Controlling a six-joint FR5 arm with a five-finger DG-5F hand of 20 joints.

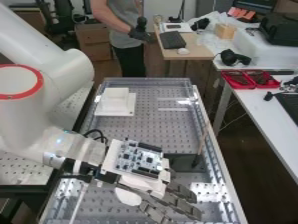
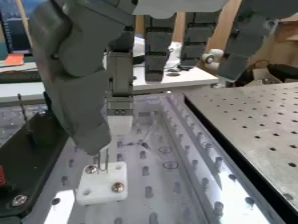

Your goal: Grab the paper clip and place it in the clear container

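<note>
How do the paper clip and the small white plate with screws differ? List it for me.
Pose: the paper clip stands upright, while the white plate lies flat beneath it.
Build: the clip is thin bent wire; the plate is a broad, solid piece with rounded corners.
Colour: the clip is grey, the plate white.
Shared: both show metal, the clip in its wire and the plate in its screws.

Looking down the bench (image 1: 176,137) from up high, plus peering close-up from the wrist (image 1: 65,146), sharing that holey top (image 2: 163,175).
</note>
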